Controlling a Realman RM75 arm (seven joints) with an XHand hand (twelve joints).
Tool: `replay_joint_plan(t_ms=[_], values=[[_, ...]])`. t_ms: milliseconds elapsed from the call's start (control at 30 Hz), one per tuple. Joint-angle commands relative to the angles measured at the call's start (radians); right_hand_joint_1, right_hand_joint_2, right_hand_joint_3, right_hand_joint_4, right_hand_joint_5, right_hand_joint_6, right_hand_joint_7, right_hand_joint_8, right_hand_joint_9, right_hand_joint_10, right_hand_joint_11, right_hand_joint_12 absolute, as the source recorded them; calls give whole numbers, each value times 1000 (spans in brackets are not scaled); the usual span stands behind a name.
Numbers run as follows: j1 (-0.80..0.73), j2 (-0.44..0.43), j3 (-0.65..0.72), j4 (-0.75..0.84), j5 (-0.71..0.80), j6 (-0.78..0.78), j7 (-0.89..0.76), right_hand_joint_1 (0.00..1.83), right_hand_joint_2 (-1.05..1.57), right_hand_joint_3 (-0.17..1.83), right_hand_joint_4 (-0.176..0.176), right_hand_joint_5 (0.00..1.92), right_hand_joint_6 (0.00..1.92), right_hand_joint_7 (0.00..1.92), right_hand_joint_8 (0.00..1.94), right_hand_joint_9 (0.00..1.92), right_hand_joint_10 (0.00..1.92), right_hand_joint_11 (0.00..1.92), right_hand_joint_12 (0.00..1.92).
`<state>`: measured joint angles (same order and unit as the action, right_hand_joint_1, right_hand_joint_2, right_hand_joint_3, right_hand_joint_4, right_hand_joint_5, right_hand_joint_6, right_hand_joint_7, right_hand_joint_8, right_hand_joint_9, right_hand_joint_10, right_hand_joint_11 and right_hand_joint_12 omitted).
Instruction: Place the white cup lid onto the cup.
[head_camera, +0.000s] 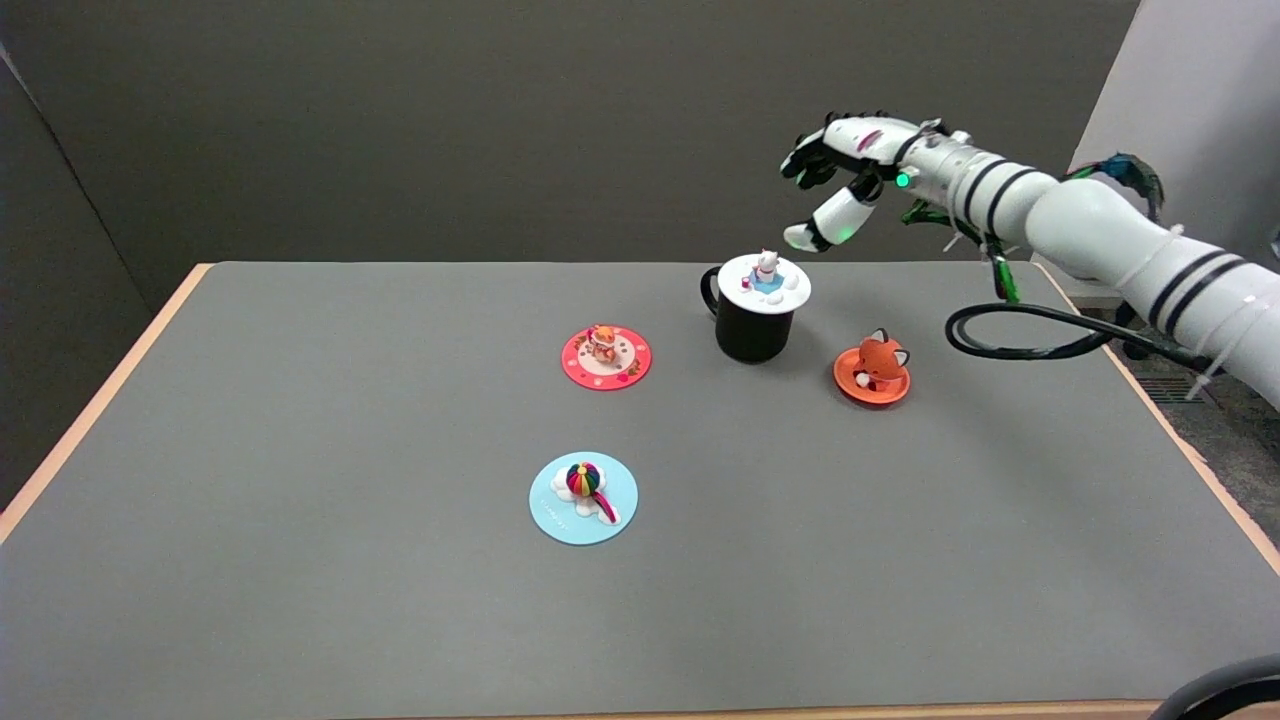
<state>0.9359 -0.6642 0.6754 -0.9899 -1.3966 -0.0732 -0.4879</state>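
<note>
So the white cup lid (765, 279) is sitting on top of the black cup (752, 330), looks flat and covers the rim, with a little white animal figure and a blue patch on its top. The cup's handle pokes out on its left side in the picture. The robot hand (838, 178) is up in the air above and a bit to the right of the cup, not touching anything, fingers loosely spread and curved downward with nothing in them, thumb hanging lowest. There's a green light glowing near the wrist. Three other lids lie flat on the grey tabletop (300, 560): a red lid (606, 357) with a small orange figure to the left of the cup, an orange lid (872, 375) with a fox on it just to the cup's lower right, and a light blue lid (583, 497) with a rainbow-coloured ball nearer the camera. A black cable (1020, 330) loops over the right edge of the tabletop under the arm.
</note>
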Motion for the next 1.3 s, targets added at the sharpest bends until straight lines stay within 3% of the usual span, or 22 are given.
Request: replay_joint_plan(t_ms=[33, 300, 700, 933, 1167, 1300], values=[[-585, 125, 621, -303, 16, 210, -10, 704, 359, 850, -73, 560, 196, 699, 208, 653, 222, 466, 343], [-974, 102, 960, -471, 171, 369, -79, 698, 381, 836, -91, 578, 201, 712, 215, 658, 225, 471, 354], [-1322, 22, 1052, -788, 171, 717, -82, 701, 379, 867, -97, 603, 199, 741, 198, 664, 231, 433, 395], [-1363, 6, 957, -877, 152, 889, -74, 692, 388, 853, -96, 612, 206, 742, 211, 656, 228, 440, 360], [-1311, 33, 688, -875, 115, 1199, -80, 683, 384, 848, -95, 611, 210, 709, 215, 629, 221, 471, 354], [-1327, 29, 622, -874, 112, 1311, -85, 689, 375, 875, -103, 626, 210, 704, 189, 629, 218, 483, 434]])
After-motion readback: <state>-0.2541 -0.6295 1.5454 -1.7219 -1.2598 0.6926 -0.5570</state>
